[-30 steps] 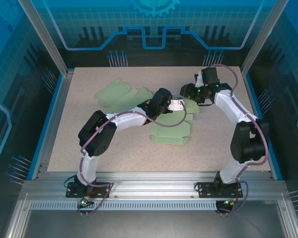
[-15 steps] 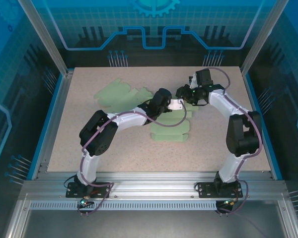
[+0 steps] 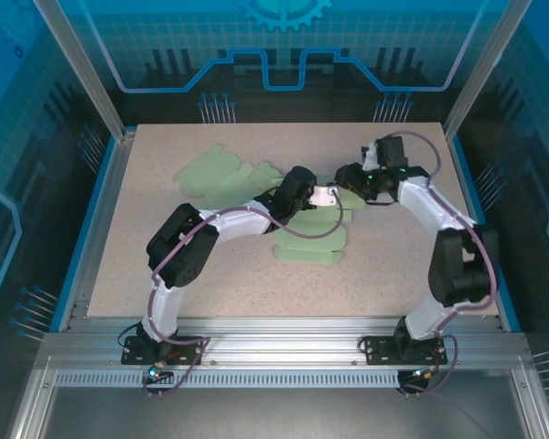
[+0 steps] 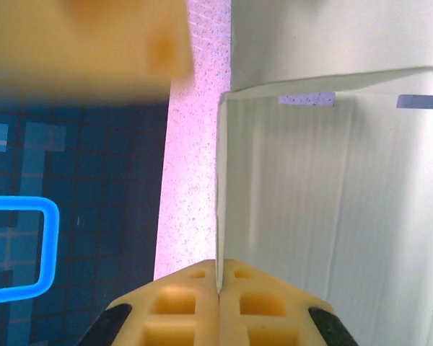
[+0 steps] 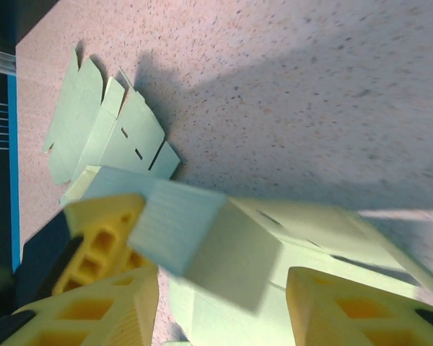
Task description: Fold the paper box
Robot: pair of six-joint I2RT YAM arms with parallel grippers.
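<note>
My left gripper (image 4: 218, 280) clamps the paper box (image 3: 311, 249). My right gripper (image 5: 216, 252) has barely shifted and straddles a panel, grip uncertain. Fold unfinished.

Two green paper boxes: one partly folded box (image 3: 309, 241) pinched in the left gripper (image 4: 218, 282) and between the fingers of the right gripper (image 5: 220, 285), one flat box (image 3: 221, 174) well to the left of the left gripper. Two grippers, one table (image 3: 206, 275).
</note>
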